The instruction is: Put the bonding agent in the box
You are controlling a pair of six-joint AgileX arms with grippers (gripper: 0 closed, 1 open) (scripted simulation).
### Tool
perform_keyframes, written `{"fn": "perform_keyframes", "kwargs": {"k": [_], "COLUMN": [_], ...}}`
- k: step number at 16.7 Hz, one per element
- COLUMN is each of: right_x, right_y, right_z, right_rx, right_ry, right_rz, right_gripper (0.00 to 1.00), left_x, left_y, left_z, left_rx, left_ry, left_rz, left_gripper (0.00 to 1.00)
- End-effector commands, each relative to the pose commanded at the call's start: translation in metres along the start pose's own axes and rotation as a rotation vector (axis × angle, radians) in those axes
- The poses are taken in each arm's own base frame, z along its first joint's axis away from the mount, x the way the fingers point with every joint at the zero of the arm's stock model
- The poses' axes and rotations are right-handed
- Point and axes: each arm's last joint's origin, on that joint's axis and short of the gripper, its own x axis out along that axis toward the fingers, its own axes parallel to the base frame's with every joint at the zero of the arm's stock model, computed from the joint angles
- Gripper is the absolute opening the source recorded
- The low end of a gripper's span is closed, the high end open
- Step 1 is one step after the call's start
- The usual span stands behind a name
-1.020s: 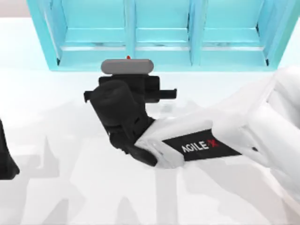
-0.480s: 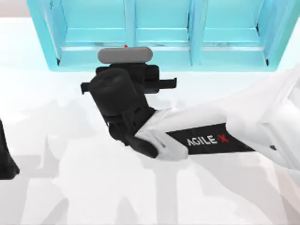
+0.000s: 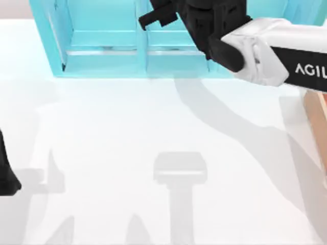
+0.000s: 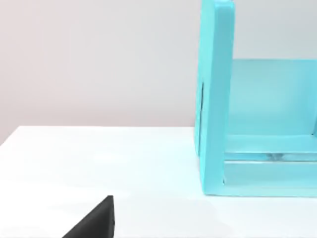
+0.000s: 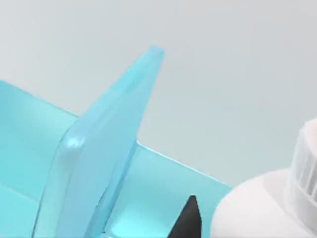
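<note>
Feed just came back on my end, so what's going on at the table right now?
The right end effector is raised over the teal shelf unit at the far side of the table, gripping the bonding agent; the bottle's white body sits beside a dark fingertip in the right wrist view. The box stands at the table's right edge, and the bottle is not in it yet. The left arm is parked at the left edge.
</note>
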Motion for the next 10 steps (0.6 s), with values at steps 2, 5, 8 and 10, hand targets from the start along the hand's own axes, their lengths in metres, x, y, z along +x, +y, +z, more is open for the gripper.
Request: {"fn": "perform_keyframes", "kwargs": {"k": [2,5,8,10], "right_x": [0.005,0.002,-0.021,-0.044], "right_y": [-0.059,-0.148,-0.237,-0.288], "right_z": [0.004,-0.01,-0.041,-0.078], "right_rx": [-0.179,-0.441,-0.645,-0.708], "right_ry": [0.026,0.097,0.164,0.209], "right_rz": [0.054,0.171,0.326,0.463], "right_gripper": [0.0,0.0,0.0,0.0], "left_x": [0.0,0.0,0.0,0.0], "left_y": [0.0,0.0,0.0,0.0], "left_z": [0.0,0.0,0.0,0.0], "left_rx": [0.0,0.0,0.0,0.0], "left_ry": [0.0,0.0,0.0,0.0], "left_rz": [0.0,0.0,0.0,0.0], "left_gripper": [1.0,1.0,1.0,1.0]}}
